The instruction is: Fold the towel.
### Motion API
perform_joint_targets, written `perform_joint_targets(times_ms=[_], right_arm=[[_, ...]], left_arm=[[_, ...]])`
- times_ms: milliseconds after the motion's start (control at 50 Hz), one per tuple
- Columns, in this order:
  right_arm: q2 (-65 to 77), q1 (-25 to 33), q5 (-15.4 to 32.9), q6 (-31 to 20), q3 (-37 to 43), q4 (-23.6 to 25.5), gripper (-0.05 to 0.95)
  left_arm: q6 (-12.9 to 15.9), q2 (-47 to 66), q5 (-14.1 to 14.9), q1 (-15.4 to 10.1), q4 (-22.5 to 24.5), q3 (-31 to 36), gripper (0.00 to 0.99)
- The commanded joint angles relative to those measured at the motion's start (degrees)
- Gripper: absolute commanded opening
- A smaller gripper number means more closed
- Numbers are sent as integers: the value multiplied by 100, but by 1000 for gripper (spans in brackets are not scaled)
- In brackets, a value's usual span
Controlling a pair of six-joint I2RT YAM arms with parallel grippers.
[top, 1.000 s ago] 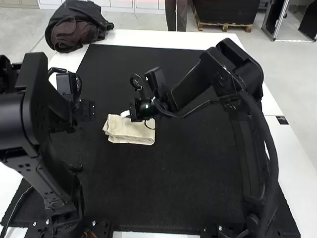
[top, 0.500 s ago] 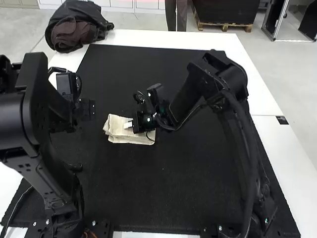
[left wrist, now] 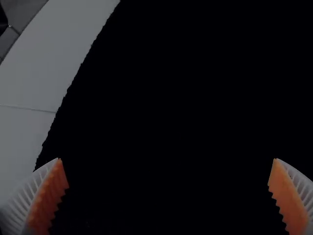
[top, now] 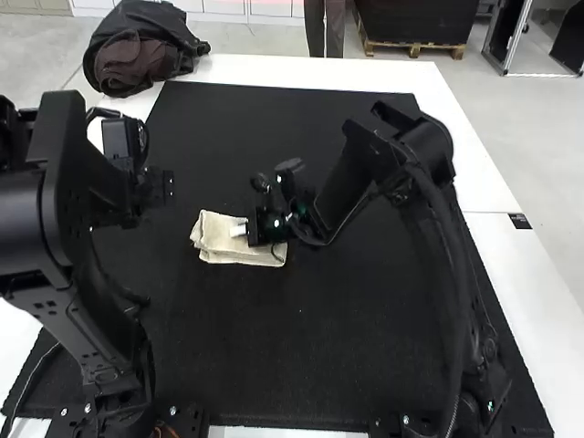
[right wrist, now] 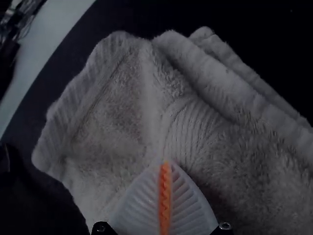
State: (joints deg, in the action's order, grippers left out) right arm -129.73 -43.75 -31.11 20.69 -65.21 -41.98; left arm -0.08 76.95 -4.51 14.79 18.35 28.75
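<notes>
The cream towel (top: 219, 245) lies folded in layers on the black mat, its long side across the high view. My right gripper (top: 239, 230) is low over the towel's top, its white tips on the cloth. In the right wrist view, that gripper (right wrist: 165, 164) is shut, its orange pads meeting above the towel (right wrist: 112, 112); a raised crease runs from its tips, and no cloth can be made out between them. Off to the towel's left hangs my left gripper (top: 157, 189). The left wrist view has this gripper (left wrist: 166, 171) open, with nothing between its fingers.
The black mat (top: 301, 347) covers most of the white table (top: 474, 182). A dark bag (top: 137, 50) rests at the table's far left corner. The right arm reaches across the mat's middle; the left arm stands over its left side.
My right gripper has come down and slightly toward the right and the near side, onto the towel. The left gripper has shifted a little toward the far side. The towel looks nearly unchanged.
</notes>
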Motion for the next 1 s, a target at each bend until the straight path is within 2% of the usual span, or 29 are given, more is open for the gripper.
perform_joint_targets(times_ms=[0,240,420,660,780,820,880,960,980], right_arm=[[906,235,-44,199,-150,128,-21],[2171,701,-9,313,-308,814,-21],[3103,1202,9,383,-238,1148,-20],[4334,1791,105,392,210,1385,-18],[5019,2098,132,392,465,1570,166],[5274,2221,141,392,562,1614,267],[5626,2397,141,401,676,1719,434],[6135,2696,158,401,861,1895,702],[6258,2775,149,401,922,1912,798]], left_arm=[[-54,-163,29,16,-77,403,964],[-54,-391,73,-72,-657,974,964],[-151,-690,73,-389,-938,1194,962],[-265,-1191,47,-960,-1290,1379,962],[-282,-1472,21,-1136,-1404,1484,964],[-291,-1569,12,-1162,-1439,1519,964],[-309,-1692,-6,-1189,-1475,1554,964],[-458,-1876,-14,-1189,-1527,1581,964],[-458,-1920,-6,-1189,-1527,1581,964]])
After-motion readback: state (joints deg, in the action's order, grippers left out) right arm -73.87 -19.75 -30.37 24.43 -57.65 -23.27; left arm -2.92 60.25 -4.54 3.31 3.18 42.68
